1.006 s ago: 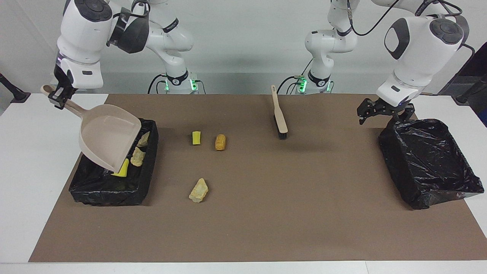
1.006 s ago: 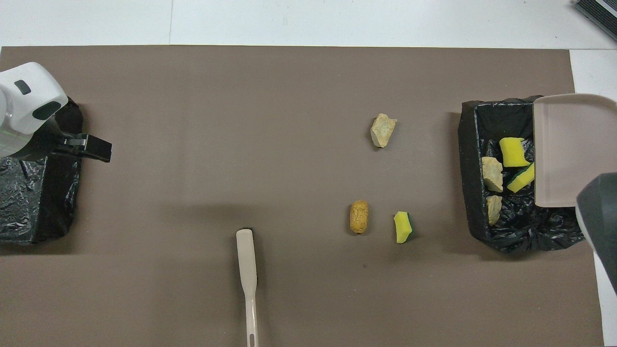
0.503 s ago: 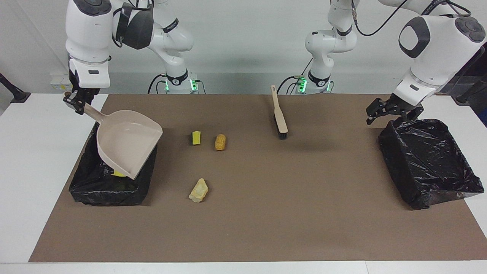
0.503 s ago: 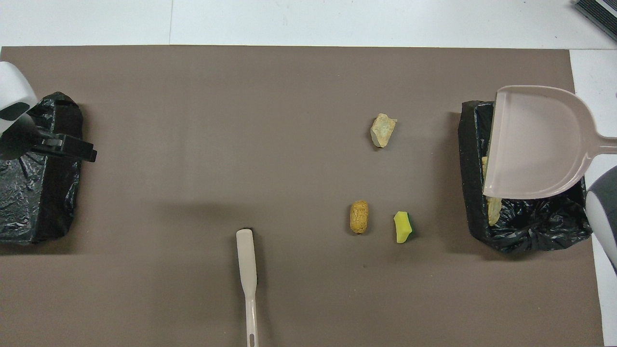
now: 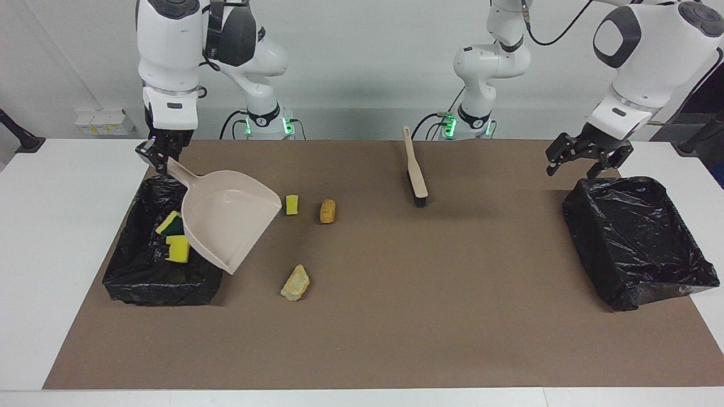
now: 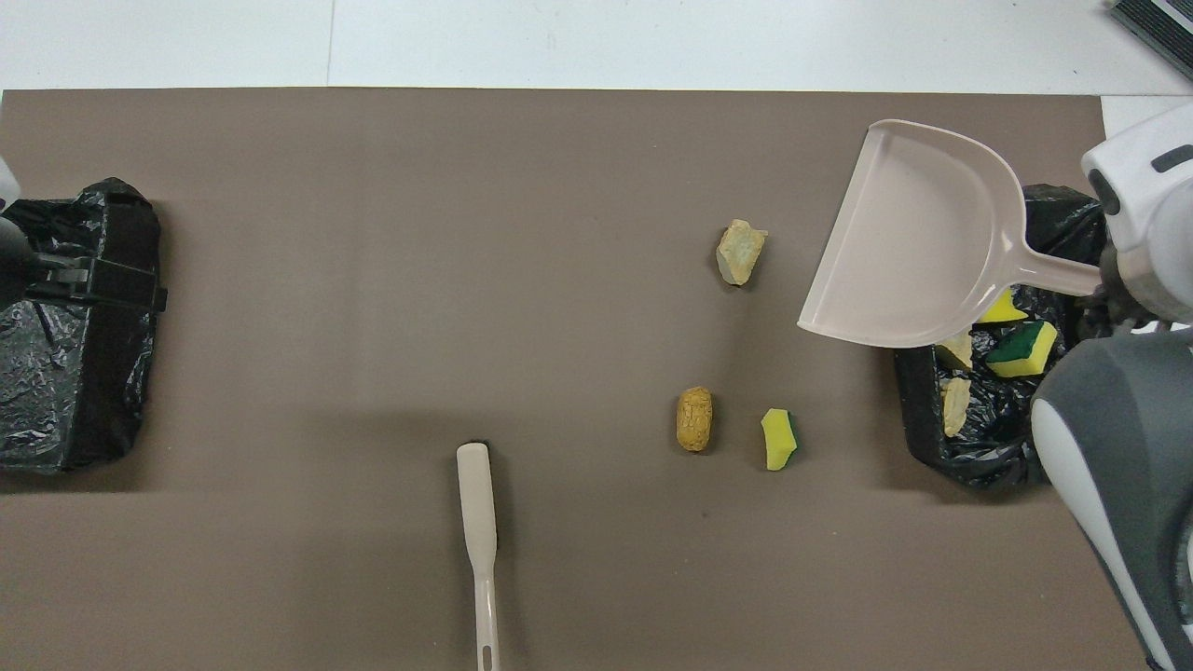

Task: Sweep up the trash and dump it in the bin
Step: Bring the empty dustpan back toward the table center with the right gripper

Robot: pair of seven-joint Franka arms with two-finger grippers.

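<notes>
The table (image 5: 34,237) is white and carries a brown mat (image 5: 430,316) that covers most of it. On the mat, at the left arm's end, sits a black-lined bin (image 5: 650,249) with nothing visible inside, and at the right arm's end sits a second black-lined bin (image 5: 141,277) that already holds some of the trash. The beige dustpan (image 5: 226,217) hangs tilted in the air over the inner edge of that second bin, its open lip pointing down toward the mat. The right gripper (image 5: 161,155) is above the bin's robot-side corner with its jaws pinching the dustpan's handle. The left gripper (image 5: 585,155) hovers above the robot-side edge of the first bin, jaws spread wide and holding nothing; that arm waits. The beige hand brush (image 5: 416,169) with black bristles lies flat on the mat, near the robots and about midway between the arms. In the second bin, two yellow sponge chunks (image 5: 175,237) show in the facing view, and the overhead view adds two tan lumps (image 6: 953,391) beside them. Three pieces are left on the mat near that bin: a tan bread-like lump (image 5: 296,282) farthest from the robots, an orange-brown lump (image 5: 327,211) nearer to them, and a small yellow sponge chunk (image 5: 292,204) just beside it, close to the dustpan's lip
</notes>
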